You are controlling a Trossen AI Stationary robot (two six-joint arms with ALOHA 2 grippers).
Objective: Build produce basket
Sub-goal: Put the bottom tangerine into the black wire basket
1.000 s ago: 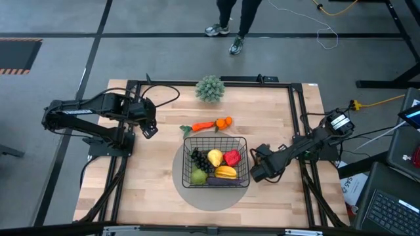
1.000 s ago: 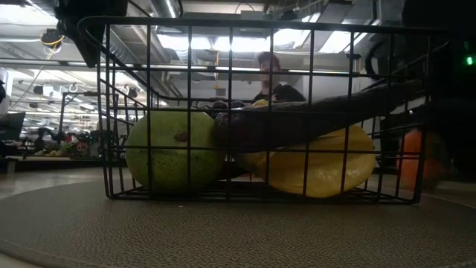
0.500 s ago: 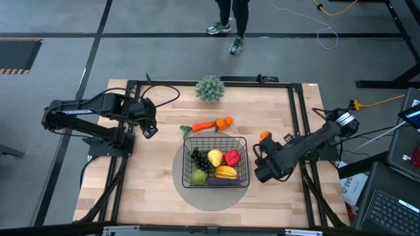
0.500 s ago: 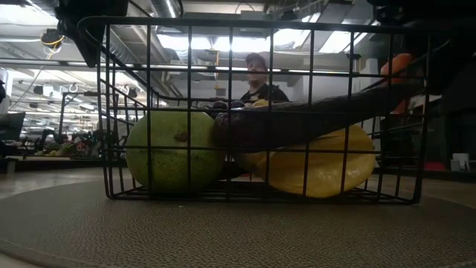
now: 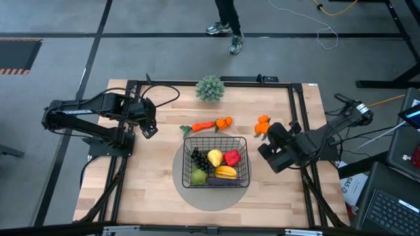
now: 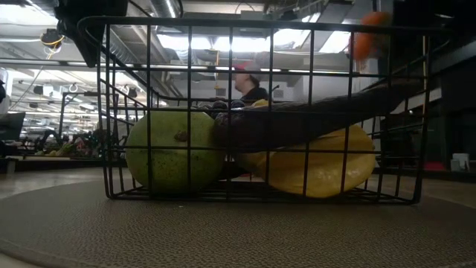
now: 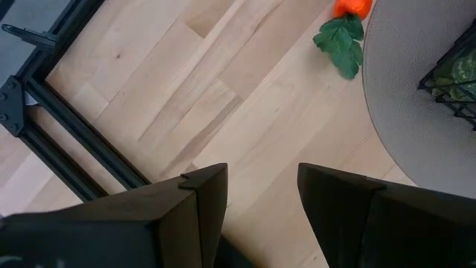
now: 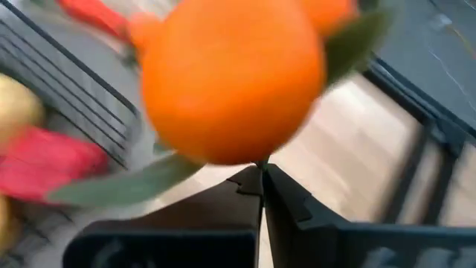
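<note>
From above, the right gripper carries an orange beside the basket, ready for dropping in. Its wrist camera shows jaws pinched together on the leafy stem. The left gripper waits half-open, empty

Lower left of high view: bare table, open to passage.
Centre: basket, filled with produce, blocks the middle.
Above the basket: carrot lies close by, narrowing that gap.
Upper centre: ball plant occupies the far edge.
Lower right: bare wood, free.
</note>
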